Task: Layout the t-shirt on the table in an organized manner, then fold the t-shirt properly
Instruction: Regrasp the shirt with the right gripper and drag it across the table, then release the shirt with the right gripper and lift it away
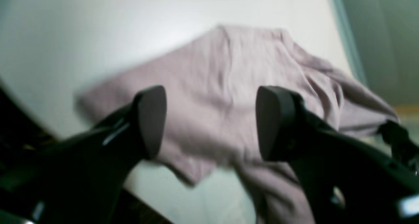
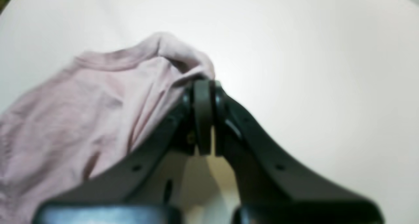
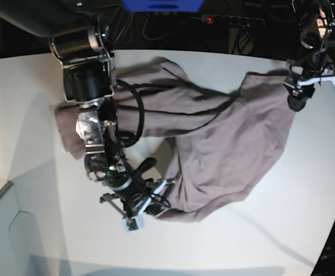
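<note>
While only one t-shirt lies on the single white tabletop, two pincers work at it, one on each arm. In the base view the mauve-grey cloth is stretched in a rumpled band, and its long axis runs from the right pincer up and across to the left pincer, with a second lobe of fabric trailing off behind the right arm toward the tabletop's far edge. Which end is neck and which is hem cannot be told from that view.

In the right wrist view the right pincer has its fingers pressed together, pinching a fold of the t-shirt right at the fingertips; a ribbed edge of the cloth arcs away from the tips, and the rest of the garment spreads off to one side of the fingers over the tabletop.

In the left wrist view the left pincer stands spread, its two dark fingers well apart, with nothing between them. Beyond them the t-shirt lies wrinkled, and one corner of it rises to the other arm's dark fingers at the view's edge.
</note>
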Robot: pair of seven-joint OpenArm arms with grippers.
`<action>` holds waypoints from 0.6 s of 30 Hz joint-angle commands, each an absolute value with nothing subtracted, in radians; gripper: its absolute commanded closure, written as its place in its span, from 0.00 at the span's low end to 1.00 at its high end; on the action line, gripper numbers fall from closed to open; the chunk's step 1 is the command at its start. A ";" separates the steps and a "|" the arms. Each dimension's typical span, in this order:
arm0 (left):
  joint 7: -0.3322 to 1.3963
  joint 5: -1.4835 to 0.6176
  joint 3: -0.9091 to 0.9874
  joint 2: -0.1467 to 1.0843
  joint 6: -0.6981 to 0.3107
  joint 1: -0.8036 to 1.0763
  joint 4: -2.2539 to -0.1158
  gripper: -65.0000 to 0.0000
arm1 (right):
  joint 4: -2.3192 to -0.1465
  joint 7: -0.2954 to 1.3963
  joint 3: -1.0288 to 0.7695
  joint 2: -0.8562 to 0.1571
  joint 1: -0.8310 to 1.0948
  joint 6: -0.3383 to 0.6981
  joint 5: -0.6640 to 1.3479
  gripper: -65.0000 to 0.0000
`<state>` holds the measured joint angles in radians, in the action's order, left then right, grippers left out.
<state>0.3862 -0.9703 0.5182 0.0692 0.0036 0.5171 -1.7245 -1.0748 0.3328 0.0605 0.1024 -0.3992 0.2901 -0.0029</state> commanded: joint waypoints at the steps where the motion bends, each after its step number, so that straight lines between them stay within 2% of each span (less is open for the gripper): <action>1: 0.371 -0.983 0.509 0.079 -0.005 0.512 -1.744 0.36 | -1.109 0.303 0.044 0.111 -0.438 0.288 0.005 1.00; 7: 0.371 -0.983 0.410 0.079 -0.005 0.472 -1.733 0.36 | -1.119 0.303 -0.091 0.104 -0.476 0.286 0.005 1.00; 12: 0.371 -0.983 0.338 0.081 -0.005 0.444 -1.744 0.36 | -1.070 0.311 -0.120 0.038 -0.521 0.286 0.002 1.00; 14: 0.371 -0.983 0.317 0.081 -0.005 0.440 -1.744 0.36 | -1.050 0.312 -0.116 -0.001 -0.527 0.286 0.001 0.91; 18: 0.371 -0.983 0.298 0.081 -0.005 0.433 -1.741 0.36 | -1.052 0.312 -0.119 -0.064 -0.499 0.288 0.002 0.56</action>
<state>0.3859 -0.9703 0.2962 0.0719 0.0040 0.4351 -1.7229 -1.0332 0.3382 -0.1192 -0.0654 -0.4740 0.2886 -0.0036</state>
